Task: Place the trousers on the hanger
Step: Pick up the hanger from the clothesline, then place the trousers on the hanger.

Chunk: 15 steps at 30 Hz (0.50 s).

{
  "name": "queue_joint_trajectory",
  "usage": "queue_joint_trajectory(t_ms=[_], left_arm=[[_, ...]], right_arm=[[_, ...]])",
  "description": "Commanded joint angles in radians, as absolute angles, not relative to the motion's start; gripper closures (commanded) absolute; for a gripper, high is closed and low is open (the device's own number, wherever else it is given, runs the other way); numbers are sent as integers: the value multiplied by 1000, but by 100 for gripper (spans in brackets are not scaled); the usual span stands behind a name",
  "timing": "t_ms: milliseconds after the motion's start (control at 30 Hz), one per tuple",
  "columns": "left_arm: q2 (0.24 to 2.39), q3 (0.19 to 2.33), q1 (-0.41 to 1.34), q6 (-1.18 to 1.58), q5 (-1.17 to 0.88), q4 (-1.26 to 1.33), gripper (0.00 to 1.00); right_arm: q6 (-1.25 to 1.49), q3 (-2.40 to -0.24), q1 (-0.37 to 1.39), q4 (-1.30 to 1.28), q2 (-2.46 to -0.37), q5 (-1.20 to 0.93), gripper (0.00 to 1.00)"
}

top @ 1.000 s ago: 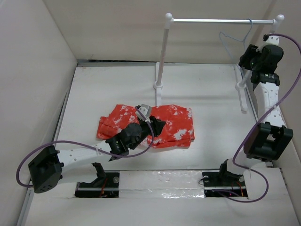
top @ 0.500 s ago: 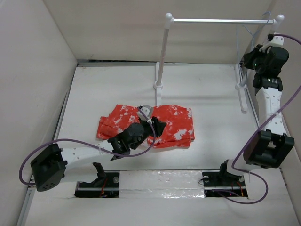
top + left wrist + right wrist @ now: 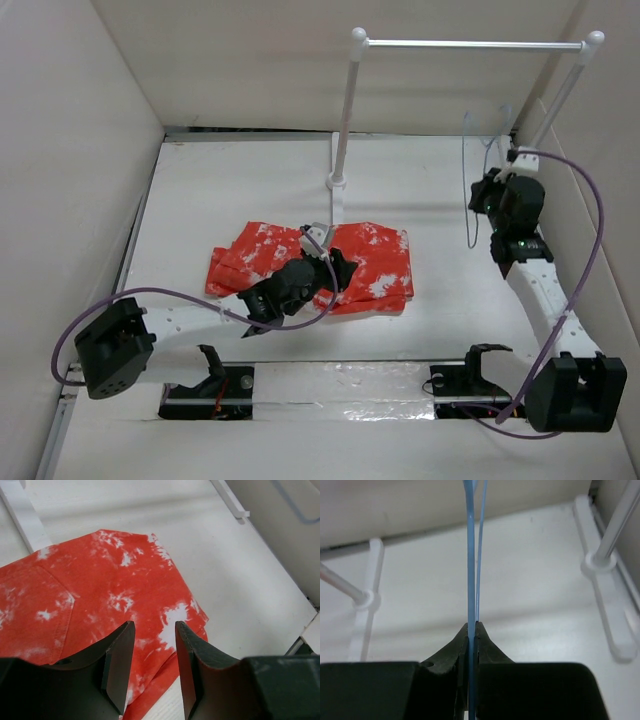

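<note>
The orange-red trousers [image 3: 375, 262] with white blotches lie folded flat on the table's middle. In the left wrist view the trousers [image 3: 100, 580] fill the left half. My left gripper [image 3: 333, 270] is open and empty, low over their near right edge, with fabric showing between its fingers [image 3: 154, 630]. My right gripper [image 3: 487, 195] is shut on the thin pale blue hanger [image 3: 466, 190] and holds it in the air at the right, off the rail. In the right wrist view the hanger wire [image 3: 470, 555] rises straight up from the closed gripper [image 3: 472, 627].
The white two-post rail stand [image 3: 470, 44] stands at the back, its left post foot [image 3: 337, 200] just behind the trousers and its right foot [image 3: 607, 595] by the right wall. White walls enclose the table on three sides.
My right arm has lifted the hanger off the rail and brought it down and toward the near side. My left gripper has stayed nearly in place over the trousers.
</note>
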<state>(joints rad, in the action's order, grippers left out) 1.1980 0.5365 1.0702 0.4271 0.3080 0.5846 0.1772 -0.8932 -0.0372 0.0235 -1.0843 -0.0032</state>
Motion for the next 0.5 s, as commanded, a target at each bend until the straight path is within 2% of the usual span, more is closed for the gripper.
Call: queue_joint_trajectory(t_ms=[0, 167, 467], left_arm=[[1203, 629, 1068, 419, 269, 634, 65], [1307, 742, 1077, 437, 227, 640, 66], [1682, 1216, 1068, 354, 201, 555, 65]], right_arm=[[189, -746, 34, 75, -1013, 118, 100], [216, -575, 112, 81, -965, 155, 100], [233, -431, 146, 176, -957, 8, 100]])
